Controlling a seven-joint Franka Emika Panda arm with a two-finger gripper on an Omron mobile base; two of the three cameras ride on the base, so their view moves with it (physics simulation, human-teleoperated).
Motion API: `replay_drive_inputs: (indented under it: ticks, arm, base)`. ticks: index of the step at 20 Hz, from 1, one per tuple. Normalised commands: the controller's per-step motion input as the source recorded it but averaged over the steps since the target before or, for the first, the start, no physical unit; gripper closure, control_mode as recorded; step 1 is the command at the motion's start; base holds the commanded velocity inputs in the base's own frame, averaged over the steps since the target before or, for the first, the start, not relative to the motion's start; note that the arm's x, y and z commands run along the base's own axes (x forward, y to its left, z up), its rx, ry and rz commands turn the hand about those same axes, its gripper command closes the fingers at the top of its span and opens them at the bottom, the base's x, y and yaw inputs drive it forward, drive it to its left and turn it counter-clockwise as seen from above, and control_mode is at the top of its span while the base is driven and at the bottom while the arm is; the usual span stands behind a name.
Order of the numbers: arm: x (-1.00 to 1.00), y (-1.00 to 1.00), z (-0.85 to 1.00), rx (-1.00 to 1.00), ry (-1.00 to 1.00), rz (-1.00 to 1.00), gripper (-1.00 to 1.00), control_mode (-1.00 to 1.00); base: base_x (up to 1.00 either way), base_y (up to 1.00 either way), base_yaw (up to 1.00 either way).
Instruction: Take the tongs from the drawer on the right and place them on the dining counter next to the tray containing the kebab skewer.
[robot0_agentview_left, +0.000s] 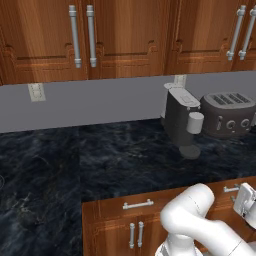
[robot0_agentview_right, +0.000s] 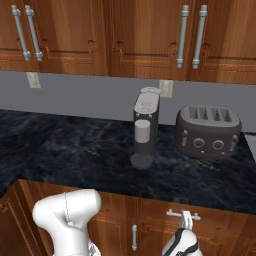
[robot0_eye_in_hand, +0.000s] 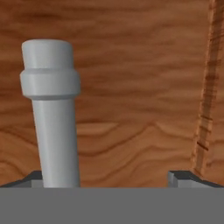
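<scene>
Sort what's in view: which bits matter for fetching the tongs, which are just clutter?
Job:
- shallow reddish-brown wooden drawer on the right, shut
- its short silver bar handle, close ahead of the gripper
- two-finger gripper, open at the handle

Clutter:
- dark grey coffee machine on the black stone counter
- dark four-slot toaster
- left drawer
- upper cabinet doors

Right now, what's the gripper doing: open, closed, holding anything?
Gripper: open, jaws wide on either side of the drawer's silver bar handle, not yet clamped; holding nothing.
</scene>
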Motion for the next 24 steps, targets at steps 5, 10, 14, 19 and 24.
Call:
replay_drive_inputs:
  ticks: [5, 10, 14, 19, 24]
  arm:
    - [0.29, 0.0, -0.12, 0.02, 0.0, 0.0, 1.0, -1.0]
    - [0.02, 0.0, 0.0, 0.0, 0.0, 0.0, 1.0, -1.0]
    - [0.0, 0.0, 0.0, 0.0, 0.0, 0.0, 1.0, -1.0]
    - [0.0, 0.0, 0.0, 0.0, 0.0, 0.0, 1.0, -1.0]
    - [0.0, 0.0, 0.0, 0.0, 0.0, 0.0, 1.0, -1.0]
  base:
    - [0.0, 0.0, 0.0]
    - [0.0, 0.0, 0.0]
    - [0.0, 0.0, 0.0]
    - [0.0, 0.0, 0.0]
    - [0.0, 0.0, 0.0]
